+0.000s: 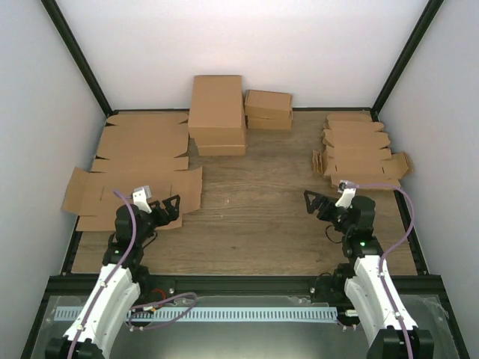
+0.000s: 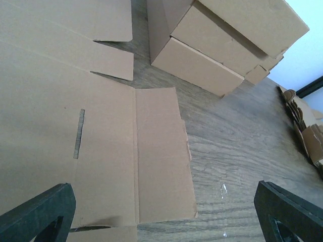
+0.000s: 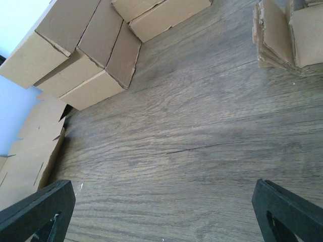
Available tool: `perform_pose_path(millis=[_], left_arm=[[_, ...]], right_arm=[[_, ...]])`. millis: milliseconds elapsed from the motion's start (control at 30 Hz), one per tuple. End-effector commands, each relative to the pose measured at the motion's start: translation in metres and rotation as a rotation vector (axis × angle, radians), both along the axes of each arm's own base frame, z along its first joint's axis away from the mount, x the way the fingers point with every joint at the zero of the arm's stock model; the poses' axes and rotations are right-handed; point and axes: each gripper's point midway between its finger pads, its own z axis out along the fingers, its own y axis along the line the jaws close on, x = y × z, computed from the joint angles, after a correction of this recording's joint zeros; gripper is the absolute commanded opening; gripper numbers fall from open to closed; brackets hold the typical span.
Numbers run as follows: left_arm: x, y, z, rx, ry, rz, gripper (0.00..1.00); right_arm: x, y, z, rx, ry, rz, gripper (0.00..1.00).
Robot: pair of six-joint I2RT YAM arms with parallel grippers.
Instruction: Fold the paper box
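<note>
On the wooden table, the paper box lies flat and unfolded in a stack at the far right (folding not begun, I judge). The right gripper is nearer it than the left gripper. Both are spread wide and empty.

- The left arm and the right arm have white lower links — the joints higher up are black.
- A pale purple cable runs along each arm.
- A small white block sits on each wrist.
- The left gripper and the right gripper are black, and the fingers are matte and flat-sided.
- A small green light glows on the right arm.
</note>
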Motion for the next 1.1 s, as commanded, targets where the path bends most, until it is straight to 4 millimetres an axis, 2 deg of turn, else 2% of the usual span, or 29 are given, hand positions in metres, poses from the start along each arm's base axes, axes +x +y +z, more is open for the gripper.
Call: perform_pose_path(millis=[0, 133, 333, 500, 600, 733, 867, 1067], left_arm=[[0.001, -0.004, 0.005, 0.010, -0.028, -0.025, 1.00], [0.001, -0.004, 0.006, 0.011, -0.028, -0.029, 1.00], [0.004, 0.003, 0.002, 0.030, -0.011, 0.013, 1.00], [0.006, 0.004, -0.004, 0.044, 0.021, 0.016, 1.00], [0.007, 0.002, -0.007, 0.046, 0.039, 0.003, 1.00], [0.006, 0.001, -0.006, 0.040, 0.032, -0.002, 1.00], [0.004, 0.002, -0.001, 0.031, 0.002, 0.002, 1.00], [0.002, 0.001, 0.002, 0.026, -0.015, 0.000, 1.00]], right_arm=[[0.002, -0.006, 0.004, -0.003, -0.002, -0.043, 1.00], [0.009, -0.023, 0.000, -0.013, 0.048, -0.154, 1.00], [0.027, -0.036, 0.022, -0.081, 0.101, -0.210, 0.95], [0.053, -0.047, 0.044, -0.132, 0.115, -0.256, 0.87], [0.071, -0.058, 0.055, -0.170, 0.139, -0.302, 0.74], [0.098, -0.065, 0.064, -0.179, 0.177, -0.273, 0.72], [0.125, -0.072, 0.050, -0.154, 0.259, -0.224, 0.65], [0.154, -0.077, 0.030, -0.188, 0.313, -0.202, 0.52]])
